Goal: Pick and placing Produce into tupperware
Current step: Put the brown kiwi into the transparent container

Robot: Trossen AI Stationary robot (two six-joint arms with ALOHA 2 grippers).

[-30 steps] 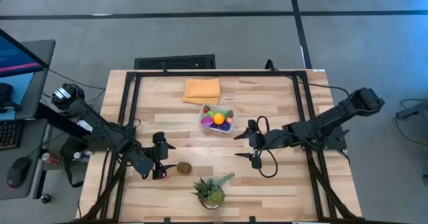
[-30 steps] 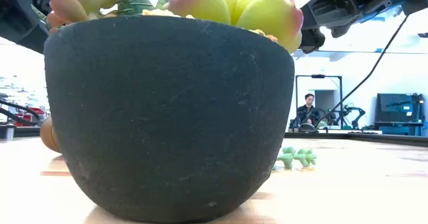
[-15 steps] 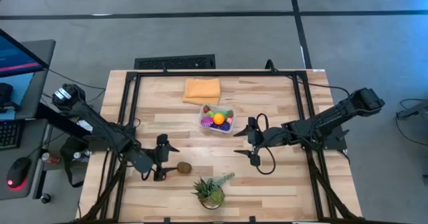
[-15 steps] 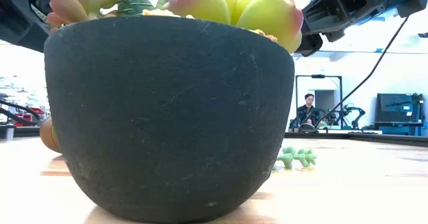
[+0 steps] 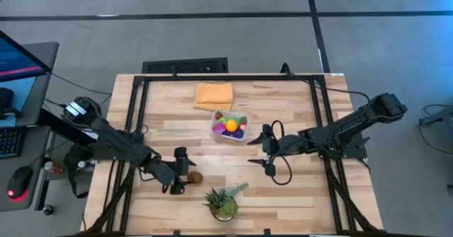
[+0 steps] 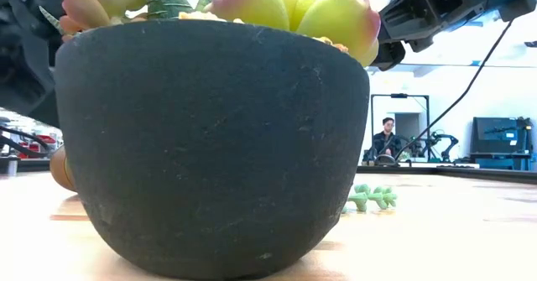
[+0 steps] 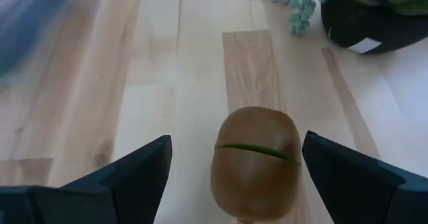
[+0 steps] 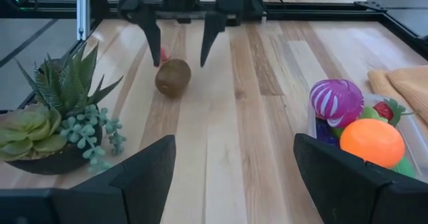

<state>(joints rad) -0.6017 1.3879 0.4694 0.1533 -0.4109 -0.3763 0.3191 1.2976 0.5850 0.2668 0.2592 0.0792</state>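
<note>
Left hand point(image 5: 185, 173) low over table point(image 5: 283, 194), fingers spread wide around kiwi point(image 7: 256, 161) (not gripping), right hand point(image 5: 266, 152) open, empty

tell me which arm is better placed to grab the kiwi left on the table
Left. The left gripper is open right at the kiwi, which lies between its fingers. The right gripper waits farther off, near the tupperware.

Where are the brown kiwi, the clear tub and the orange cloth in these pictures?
brown kiwi point(image 7: 255, 162): left wrist view, middle of its skin.
clear tub point(image 5: 214, 128): high view, on its left rim.
orange cloth point(image 5: 213, 95): high view, centre of the folded cloth.
</note>
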